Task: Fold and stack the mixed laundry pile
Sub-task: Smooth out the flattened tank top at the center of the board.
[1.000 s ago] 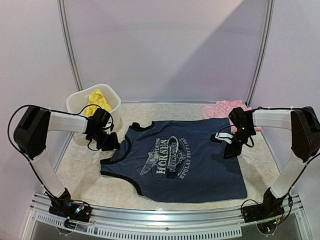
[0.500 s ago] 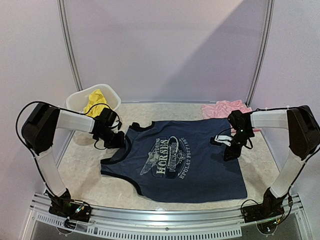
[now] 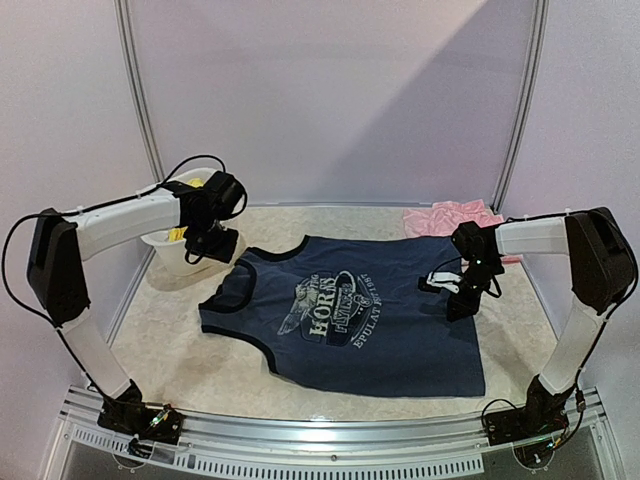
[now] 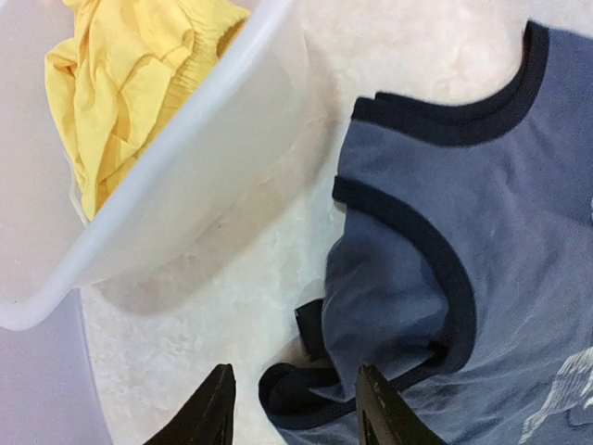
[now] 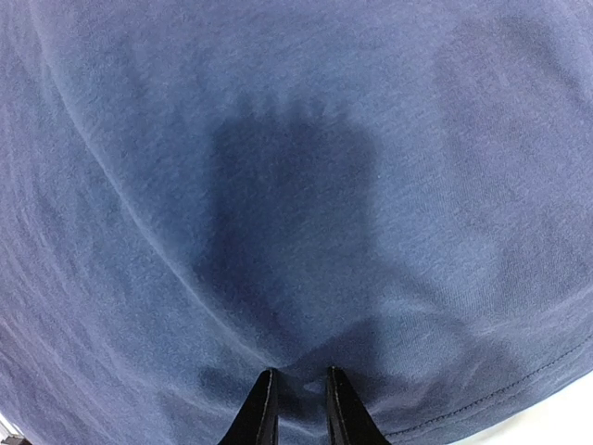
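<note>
Here I am with the navy sleeveless top [image 3: 345, 315] spread flat mid-surface, print up, its long axis running side to side: neck and armholes towards my left arm, hem [image 5: 500, 408] towards my right. My left end effector [image 4: 292, 408] hangs released well above the near shoulder strap [image 4: 296, 385], fingers apart and nothing in them, and that crumpled strap lies right below and between the tips, so the left is the arm for that end. My right end effector [image 5: 299, 408] is down on the hem side, fingers nearly together with creases running into them. I read that as a nip of the top's own cloth, just in from the hem. The white tub [image 4: 185, 185] sits close on my left with the yellow garment [image 4: 139, 74] inside, and the pink ruffled piece [image 3: 450, 215] lies at the back right of the surface [image 3: 160, 340], apart from the top. Hard to see: the strap curls under itself, so its end is hidden; the right wrist view is all blue cloth, so how much I hold is unclear; my left arm covers most of the tub from above.
</note>
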`<state>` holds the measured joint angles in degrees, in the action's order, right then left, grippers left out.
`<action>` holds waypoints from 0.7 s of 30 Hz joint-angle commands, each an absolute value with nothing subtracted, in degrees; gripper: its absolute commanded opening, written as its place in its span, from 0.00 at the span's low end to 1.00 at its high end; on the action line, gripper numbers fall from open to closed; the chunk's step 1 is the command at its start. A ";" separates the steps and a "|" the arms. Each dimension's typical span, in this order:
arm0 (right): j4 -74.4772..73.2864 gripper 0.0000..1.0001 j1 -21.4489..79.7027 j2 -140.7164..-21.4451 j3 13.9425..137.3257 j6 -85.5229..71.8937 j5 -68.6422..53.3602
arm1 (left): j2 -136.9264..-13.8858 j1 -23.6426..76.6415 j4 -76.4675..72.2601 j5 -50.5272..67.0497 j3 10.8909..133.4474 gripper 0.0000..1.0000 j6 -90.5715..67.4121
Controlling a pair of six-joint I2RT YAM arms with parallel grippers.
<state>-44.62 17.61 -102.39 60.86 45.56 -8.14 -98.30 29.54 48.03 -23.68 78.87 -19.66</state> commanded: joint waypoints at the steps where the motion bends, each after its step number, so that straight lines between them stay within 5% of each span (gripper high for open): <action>1: -44.04 0.19 17.92 -106.17 59.20 45.91 -5.81 | -100.08 30.67 54.99 -26.96 77.50 0.48 -19.92; 7: -45.38 0.19 17.86 -103.39 58.66 45.14 -4.41 | -92.27 30.67 54.29 -25.15 73.12 0.49 -21.02; 14: -48.76 0.29 17.91 -93.90 58.67 43.53 -6.82 | -76.50 31.98 45.74 -3.26 57.79 0.49 -22.44; 21: -49.35 0.37 18.54 -83.72 57.42 42.24 -11.48 | -78.85 32.40 41.10 -3.67 53.18 0.48 -22.09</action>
